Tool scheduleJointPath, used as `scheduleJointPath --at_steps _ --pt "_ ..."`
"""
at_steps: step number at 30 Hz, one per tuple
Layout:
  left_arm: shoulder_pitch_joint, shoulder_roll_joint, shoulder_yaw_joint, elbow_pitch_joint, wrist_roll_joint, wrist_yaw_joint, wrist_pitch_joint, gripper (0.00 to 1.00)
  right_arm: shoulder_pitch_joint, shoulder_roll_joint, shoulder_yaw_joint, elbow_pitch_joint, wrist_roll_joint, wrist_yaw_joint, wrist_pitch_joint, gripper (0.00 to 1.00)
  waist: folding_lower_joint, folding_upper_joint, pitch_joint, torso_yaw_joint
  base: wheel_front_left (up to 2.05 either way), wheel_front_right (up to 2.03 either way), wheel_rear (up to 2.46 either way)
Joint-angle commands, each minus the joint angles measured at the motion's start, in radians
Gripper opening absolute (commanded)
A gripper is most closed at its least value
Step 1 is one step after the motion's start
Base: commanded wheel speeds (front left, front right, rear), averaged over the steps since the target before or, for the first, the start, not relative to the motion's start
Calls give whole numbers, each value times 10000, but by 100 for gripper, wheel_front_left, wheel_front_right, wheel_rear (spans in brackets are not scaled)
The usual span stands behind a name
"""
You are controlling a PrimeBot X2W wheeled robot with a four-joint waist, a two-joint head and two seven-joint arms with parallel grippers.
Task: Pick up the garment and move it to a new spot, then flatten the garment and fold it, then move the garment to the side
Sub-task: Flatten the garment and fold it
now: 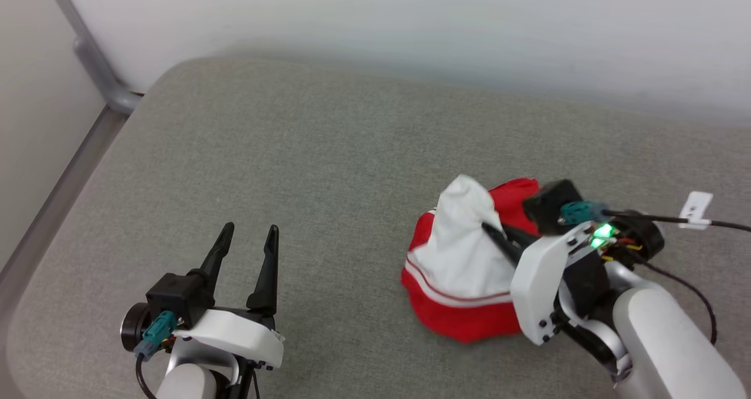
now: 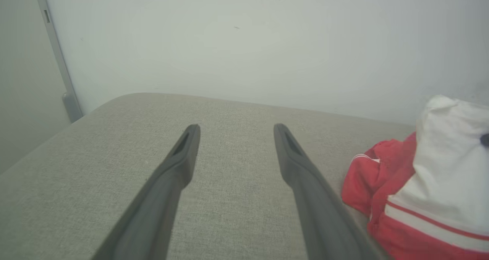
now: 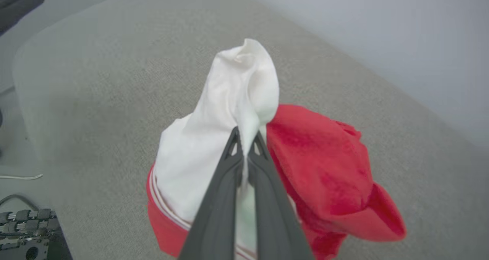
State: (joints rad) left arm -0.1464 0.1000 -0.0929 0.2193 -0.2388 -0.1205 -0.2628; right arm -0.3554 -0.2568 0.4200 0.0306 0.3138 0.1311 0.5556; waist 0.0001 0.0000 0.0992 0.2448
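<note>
Since the right gripper (image 3: 244,135) is clamped on a white fold of the garment (image 1: 463,281), I'd call this step one: pick-up, grip made, lift not yet done.

Garment is a crumpled heap on the right side of the surface (image 1: 293,152), toward the near edge. Red body is bunched underneath and to the far right, and the white part stands in a peak above the pinch. Most of it rests on the surface.

Right fingers (image 3: 223,191) are closed all the way with only a thin layer of cloth between them, so the hold is on one fold, not the bulk.

Left gripper (image 1: 251,229) hovers at near left, well apart from the garment, fingers spread wide, nothing in them.

Next move, my read: raise the right gripper until the heap comes clear of the surface, then carry it to the bare area in the middle or left. Plenty of room there.

Watch items:
- A single-fold pinch could slip once the full weight hangs.
- Cloth will likely unroll and dangle, so get height before going sideways.
- Left gripper sits in the likely path; route far of it, or bring it in for a second grip.

Flatten, fold and set-aside are all undone.
</note>
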Motion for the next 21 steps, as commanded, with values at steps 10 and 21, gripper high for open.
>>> scheduleJointPath --at_steps 10,21 --pt "227 16 -28 119 132 -82 -19 100 1219 1151 -3974 -244 -726 -5 -964 0 -1 0 -468 -883 0 0 0" --pt "181 69 -139 295 71 -89 -19 100 3441 2047 -7894 1653 -1296 -6 -1718 0 -1 0 -328 -1343 0 0 0"
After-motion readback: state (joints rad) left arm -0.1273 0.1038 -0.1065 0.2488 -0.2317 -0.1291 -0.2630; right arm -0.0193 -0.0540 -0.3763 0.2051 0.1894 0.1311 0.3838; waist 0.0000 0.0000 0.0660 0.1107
